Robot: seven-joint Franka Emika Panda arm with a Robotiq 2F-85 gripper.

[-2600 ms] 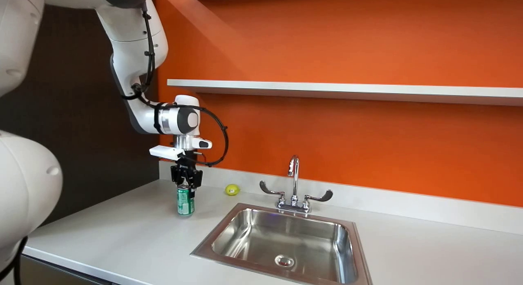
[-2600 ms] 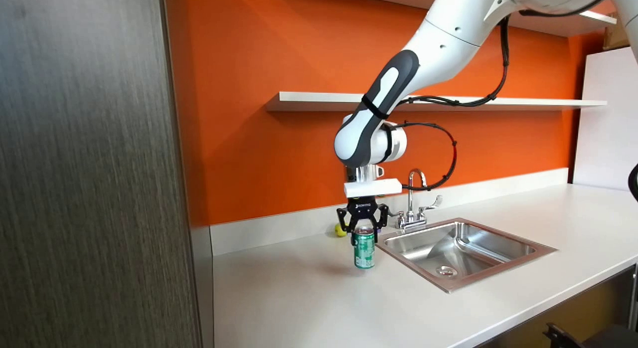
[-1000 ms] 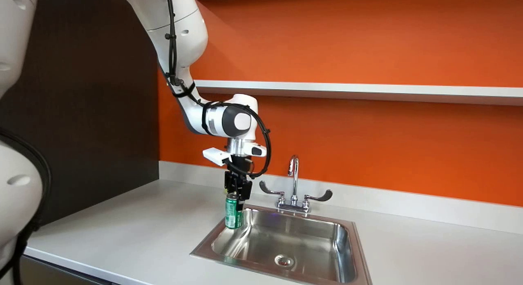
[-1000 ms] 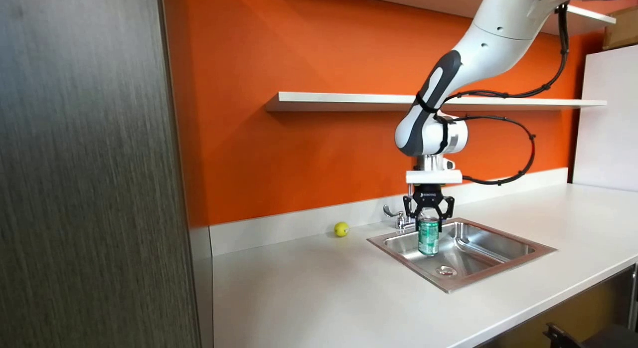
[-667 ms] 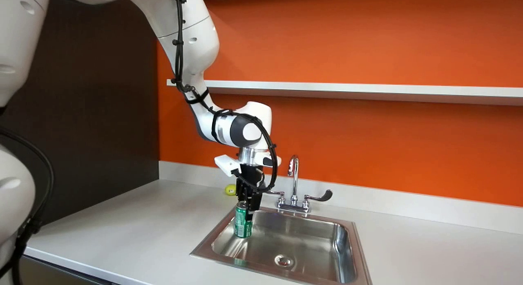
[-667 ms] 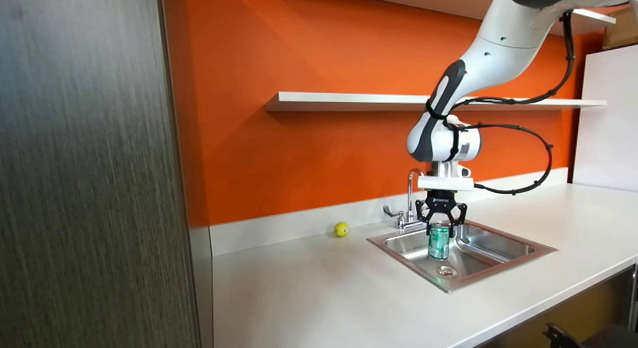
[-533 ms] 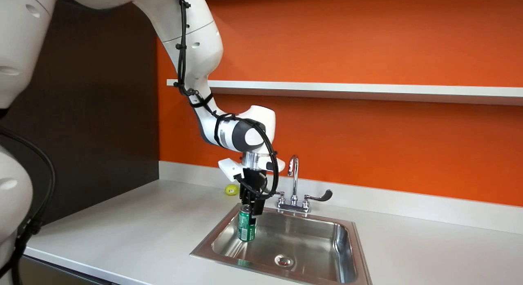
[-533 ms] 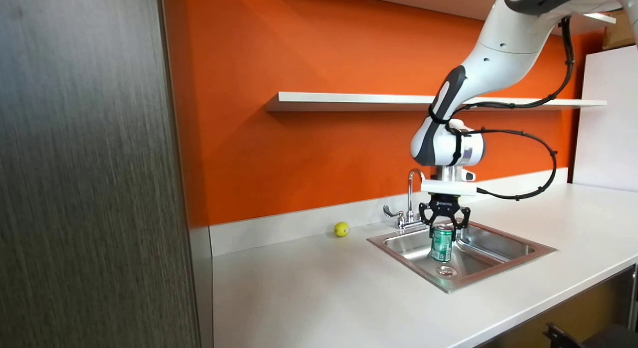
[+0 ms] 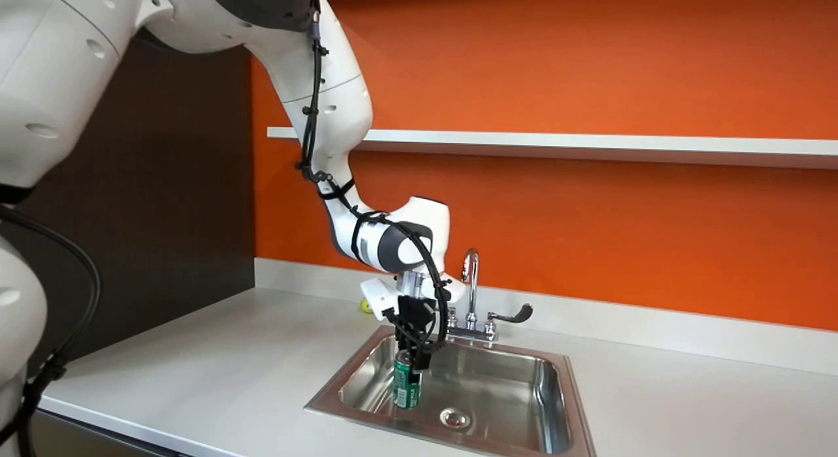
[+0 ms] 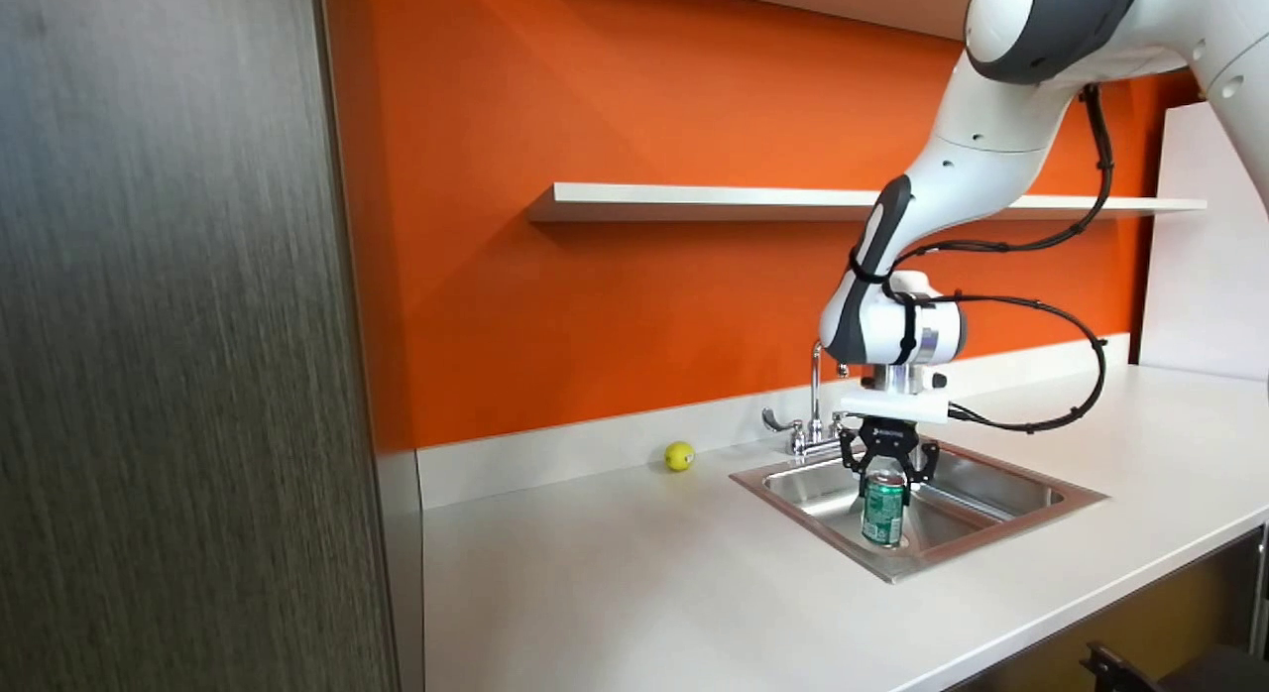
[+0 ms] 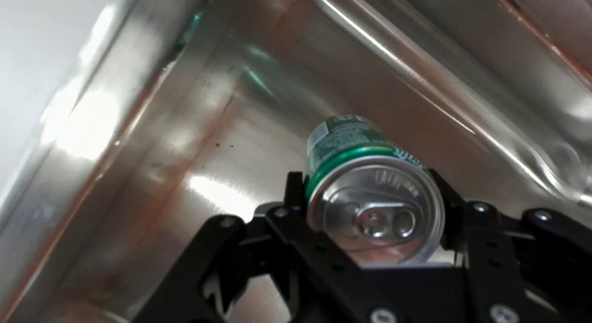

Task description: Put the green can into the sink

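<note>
Between the back and front edges of the counter [image 9: 183, 378], an exterior view shows the green can [image 9: 400, 389] inside the sink [image 9: 355, 365], roughly upright. In an exterior view the gripper [image 10: 884, 491] holds its upper part. In the wrist view the jaws clasp both sides; whether the base touches bottom cannot be told. Best lower straight until it sits flat, then part the jaws evenly, lifting clear.
</note>
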